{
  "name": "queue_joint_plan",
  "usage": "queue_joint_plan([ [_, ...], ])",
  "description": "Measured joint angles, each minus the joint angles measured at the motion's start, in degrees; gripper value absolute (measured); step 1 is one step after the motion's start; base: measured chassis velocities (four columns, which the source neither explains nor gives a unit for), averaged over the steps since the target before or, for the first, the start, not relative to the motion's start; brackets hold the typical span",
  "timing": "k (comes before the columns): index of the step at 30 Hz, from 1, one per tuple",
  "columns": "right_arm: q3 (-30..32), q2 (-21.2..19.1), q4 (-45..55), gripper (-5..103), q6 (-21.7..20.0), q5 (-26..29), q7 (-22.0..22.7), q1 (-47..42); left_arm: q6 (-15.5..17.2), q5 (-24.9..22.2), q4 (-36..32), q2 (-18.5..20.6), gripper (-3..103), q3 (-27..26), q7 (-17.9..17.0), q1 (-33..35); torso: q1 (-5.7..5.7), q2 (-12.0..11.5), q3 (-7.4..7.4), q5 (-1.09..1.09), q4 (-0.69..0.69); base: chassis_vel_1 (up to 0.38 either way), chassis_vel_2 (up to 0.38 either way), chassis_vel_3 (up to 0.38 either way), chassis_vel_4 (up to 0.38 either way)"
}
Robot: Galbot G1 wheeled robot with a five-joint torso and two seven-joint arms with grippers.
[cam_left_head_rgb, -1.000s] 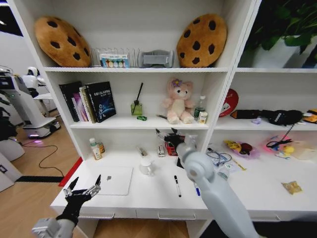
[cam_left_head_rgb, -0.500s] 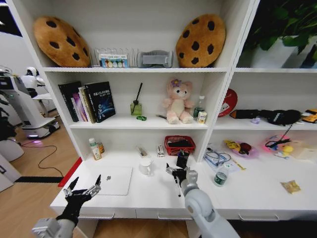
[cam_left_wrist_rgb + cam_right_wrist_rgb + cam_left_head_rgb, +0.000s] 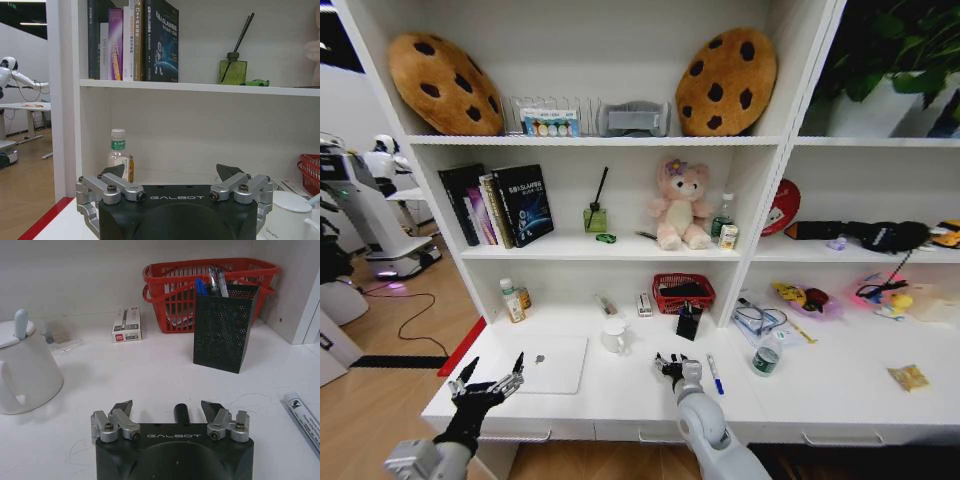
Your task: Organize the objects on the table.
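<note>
Jaws on your right gripper (image 3: pixel 170 412) stand apart, low over the table (image 3: pixel 620 390), with the black marker (image 3: pixel 182 414) lying between the fingertips and not yet clamped. Ahead of the jaws stands the black mesh pen holder (image 3: pixel 223 330), already holding pens, with the red basket (image 3: pixel 175 277) just behind it. Off to one side of the jaws sits the white mug (image 3: pixel 25 370); to the other lies the blue-capped marker (image 3: pixel 305 419), apart from the gripper.

If you close now, the risk is a poor catch: the marker is round and thin, and its end shows nearer one finger than the other, so closing off-centre could roll it out or pinch only the tip. Pressing lower could scrape the fingertips on the tabletop.

Your left gripper (image 3: pixel 490 380) hovers with jaws apart at the table's front edge, beside the silver laptop (image 3: pixel 548 362), idle.
</note>
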Motion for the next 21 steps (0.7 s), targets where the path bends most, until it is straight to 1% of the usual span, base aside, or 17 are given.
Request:
queue_joint_plan([
  [9, 0.1, 0.1, -0.8, 79, -0.9, 0.5, 0.3, 0.6, 0.0, 0.0, 0.0, 0.0, 100, 0.0, 0.0, 0.0, 0.00, 0.0, 0.00, 0.01, 0.00, 0.000, 0.000, 0.000, 0.000],
  [10, 0.1, 0.0, -1.0, 75, -1.0, 0.6, 0.3, 0.9, 0.0, 0.0, 0.0, 0.0, 100, 0.0, 0.0, 0.0, 0.00, 0.0, 0.00, 0.01, 0.00, 0.000, 0.000, 0.000, 0.000],
  [11, 0.1, -0.1, -1.4, 61, -1.3, 1.1, 0.6, 1.6, 0.0, 0.0, 0.0, 0.0, 100, 0.0, 0.0, 0.0, 0.00, 0.0, 0.00, 0.01, 0.00, 0.000, 0.000, 0.000, 0.000],
  [12, 0.1, -0.1, -1.5, 59, -1.5, 1.5, 0.9, 1.7, 0.0, 0.0, 0.0, 0.0, 100, 0.0, 0.0, 0.0, 0.00, 0.0, 0.00, 0.01, 0.00, 0.000, 0.000, 0.000, 0.000],
  [17, 0.1, -0.1, -1.8, 56, -2.1, 2.1, 1.4, 1.7, 0.0, 0.0, 0.0, 0.0, 100, 0.0, 0.0, 0.0, 0.01, 0.0, 0.00, 0.00, 0.00, 0.000, 0.000, 0.000, 0.000],
  [21, 0.0, -0.1, -2.1, 56, -2.5, 2.8, 1.7, 2.0, 0.0, 0.0, 0.0, 0.0, 100, 0.0, 0.0, 0.0, 0.00, 0.0, 0.00, 0.00, 0.00, 0.000, 0.000, 0.000, 0.000],
])
